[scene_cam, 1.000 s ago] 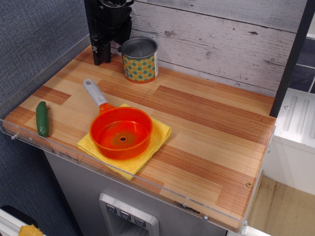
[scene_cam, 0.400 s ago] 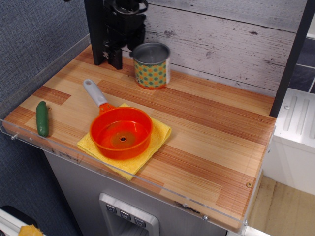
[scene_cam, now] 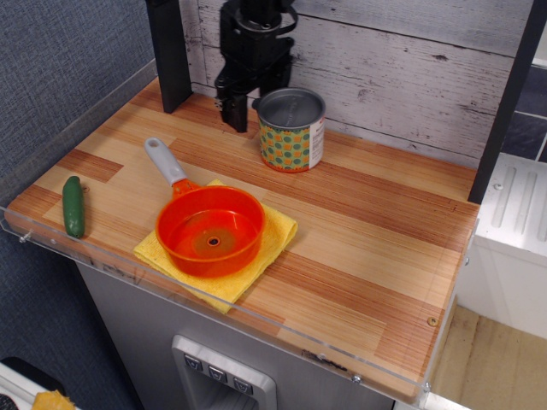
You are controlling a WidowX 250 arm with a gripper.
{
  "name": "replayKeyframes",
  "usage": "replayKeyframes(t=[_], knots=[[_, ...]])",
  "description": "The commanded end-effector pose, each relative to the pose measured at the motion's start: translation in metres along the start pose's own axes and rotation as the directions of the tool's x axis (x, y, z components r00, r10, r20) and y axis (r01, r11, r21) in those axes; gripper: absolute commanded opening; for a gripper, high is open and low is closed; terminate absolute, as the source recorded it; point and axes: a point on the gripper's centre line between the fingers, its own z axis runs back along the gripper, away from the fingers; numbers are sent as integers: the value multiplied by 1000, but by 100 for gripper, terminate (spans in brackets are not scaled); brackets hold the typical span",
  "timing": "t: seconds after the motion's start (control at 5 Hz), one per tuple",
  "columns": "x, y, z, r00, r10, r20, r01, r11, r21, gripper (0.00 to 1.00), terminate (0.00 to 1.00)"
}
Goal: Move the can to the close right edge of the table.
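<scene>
Gripper (scene_cam: 242, 109) black, upright at far side of table (scene_cam: 367, 248), just left of can (scene_cam: 291, 130); one finger visible low against can's left flank, second finger hidden. Cannot tell whether jaws apart or closed on the rim. Contact with can likely, not confirmed.

Change over the last second: can shifted rightward and a little toward the near edge, from far-left corner area to a spot left of table centre; gripper travelled with it, same relative placement throughout. Looks like a push or drag rather than a lift, since can base sits flat on wood at each stage. Can upright, lid side up, white and red panel now turned toward the right.

Unmoved: orange pan (scene_cam: 209, 229) on yellow cloth (scene_cam: 256, 265) near front edge, green pepper-like object (scene_cam: 73, 206) at front left.

Meaning for task: progress to the right begun, and some toward the near edge. Can well apart from close right corner. Remaining path, judged: diagonal across bare planks right of pan, no obstacle there. Risk, judged: tipping if push lands high on can wall; acrylic rim (scene_cam: 359, 359) at front should stop overshoot.
</scene>
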Motion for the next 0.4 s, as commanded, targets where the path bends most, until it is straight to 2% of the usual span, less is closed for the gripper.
replayKeyframes(t=[0.0,0.2], knots=[[-24,-6,33,995,-93,27,95,993,-69,100,0],[-41,-6,35,989,-145,33,147,987,-67,100,0]])
